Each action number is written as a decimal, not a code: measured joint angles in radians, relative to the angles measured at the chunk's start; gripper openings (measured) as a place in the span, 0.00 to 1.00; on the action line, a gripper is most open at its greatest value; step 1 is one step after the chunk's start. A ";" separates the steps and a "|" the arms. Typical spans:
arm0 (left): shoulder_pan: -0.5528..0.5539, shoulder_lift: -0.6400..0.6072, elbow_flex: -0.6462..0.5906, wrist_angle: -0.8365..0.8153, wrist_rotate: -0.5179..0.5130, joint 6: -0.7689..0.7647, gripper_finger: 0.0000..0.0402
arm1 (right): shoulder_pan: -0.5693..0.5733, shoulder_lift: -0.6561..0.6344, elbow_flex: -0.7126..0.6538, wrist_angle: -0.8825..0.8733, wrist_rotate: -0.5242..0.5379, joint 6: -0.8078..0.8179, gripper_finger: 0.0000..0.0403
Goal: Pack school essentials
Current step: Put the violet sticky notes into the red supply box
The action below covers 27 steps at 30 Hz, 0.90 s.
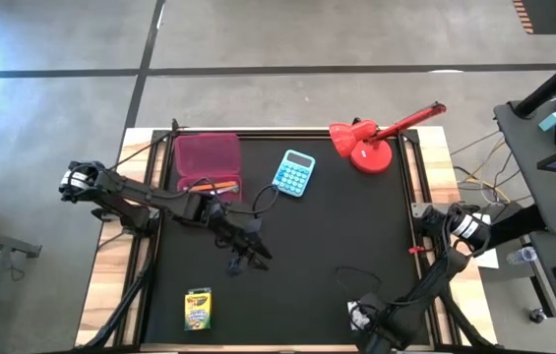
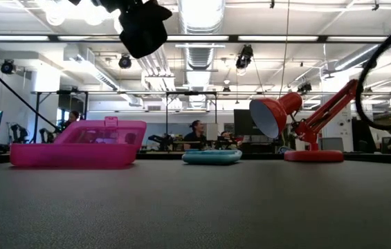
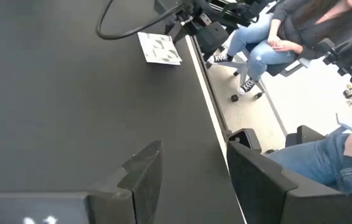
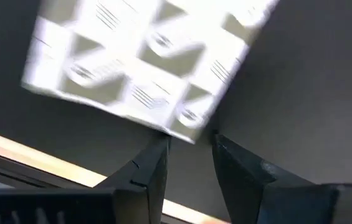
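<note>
The white patterned square [image 4: 141, 68] lies flat on the black mat near the table's near edge [image 1: 360, 311]. My right gripper [image 4: 190, 142] is open just in front of it, to the right, one finger on each side of its nearest corner; I cannot tell if they touch. My left gripper [image 1: 248, 254] hovers open over the mat's middle and holds nothing [image 3: 191, 149]. The yellow-green crayon box [image 1: 198, 308] lies flat near the near-left corner. An open pink case [image 1: 207, 160] at the far left holds an orange pencil [image 1: 211, 185]. Scissors, pen and small bits are not visible.
A turquoise calculator [image 1: 294, 173] lies right of the pink case. A red desk lamp [image 1: 371, 146] stands at the far right with its arm reaching out past the mat. Cables loop over the mat [image 1: 351, 270]. People sit beyond the table's edge [image 3: 269, 37].
</note>
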 joint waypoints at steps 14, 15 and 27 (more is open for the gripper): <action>-0.036 0.000 0.000 -0.002 -0.006 -0.002 0.40 | -0.189 0.002 0.001 0.019 0.120 -0.252 0.27; -0.037 0.000 0.000 -0.002 -0.014 -0.001 0.40 | -0.204 0.002 0.000 0.019 0.124 -0.271 0.27; -0.039 0.016 0.000 -0.002 -0.052 -0.024 0.40 | -0.341 0.006 0.010 0.074 0.201 -0.461 0.27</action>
